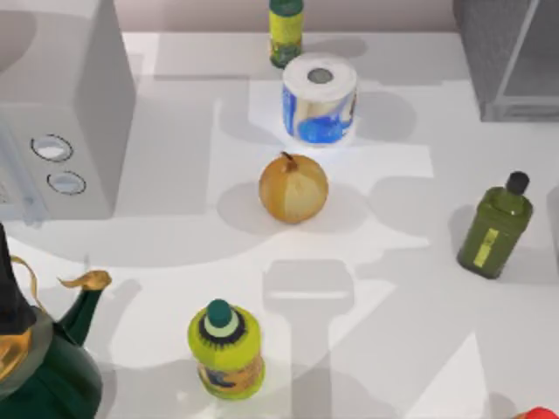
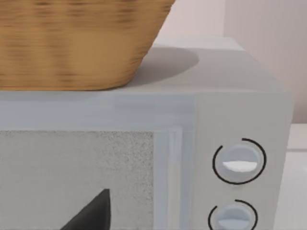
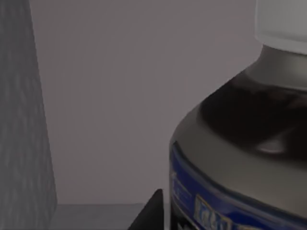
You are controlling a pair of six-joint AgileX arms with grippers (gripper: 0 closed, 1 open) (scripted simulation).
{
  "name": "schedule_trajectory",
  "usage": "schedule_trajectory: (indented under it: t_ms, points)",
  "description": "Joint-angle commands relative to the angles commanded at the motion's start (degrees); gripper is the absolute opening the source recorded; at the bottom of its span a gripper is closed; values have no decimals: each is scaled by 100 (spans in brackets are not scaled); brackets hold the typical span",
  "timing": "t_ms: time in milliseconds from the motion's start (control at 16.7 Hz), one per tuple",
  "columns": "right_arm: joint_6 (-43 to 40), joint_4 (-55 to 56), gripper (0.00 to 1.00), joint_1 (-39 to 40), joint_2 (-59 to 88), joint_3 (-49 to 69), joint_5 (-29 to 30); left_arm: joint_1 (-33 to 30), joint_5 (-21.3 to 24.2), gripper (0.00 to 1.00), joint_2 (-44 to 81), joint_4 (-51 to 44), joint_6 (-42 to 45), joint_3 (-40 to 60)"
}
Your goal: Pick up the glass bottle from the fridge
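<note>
The glass bottle [image 3: 240, 143] stands very close in the right wrist view, with a white cap, dark see-through shoulders and a blue label. It is inside the fridge [image 1: 511, 61], the dark speckled box at the table's far right corner; a speckled wall [image 3: 19, 120] and a plain grey back surround it. A dark part of my right gripper [image 3: 149, 213] sits just beside the bottle's base. My left gripper [image 2: 91, 213] is parked facing the pale grey box with two dials [image 2: 240, 163].
On the table stand an onion [image 1: 293, 188], a paper roll [image 1: 320, 98], an olive-green bottle [image 1: 494, 229], a yellow-green bottle with a teal cap [image 1: 226, 349] and a dark green teapot [image 1: 44, 358]. A wicker basket [image 2: 72, 43] rests on the dial box [image 1: 61, 113].
</note>
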Motion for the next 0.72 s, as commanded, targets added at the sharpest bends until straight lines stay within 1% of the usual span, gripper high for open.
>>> schedule_trajectory:
  t_ms: [180, 300, 720]
  points:
    - [16, 36, 0, -16, -31, -111, -20, 0, 0, 100, 0, 0, 0, 0]
    - [17, 173, 0, -54, -307, -434, -64, 0, 0, 100, 0, 0, 0, 0]
    - [11, 737, 0, -192, -1445, -2320, -210, 0, 0, 100, 0, 0, 0, 0]
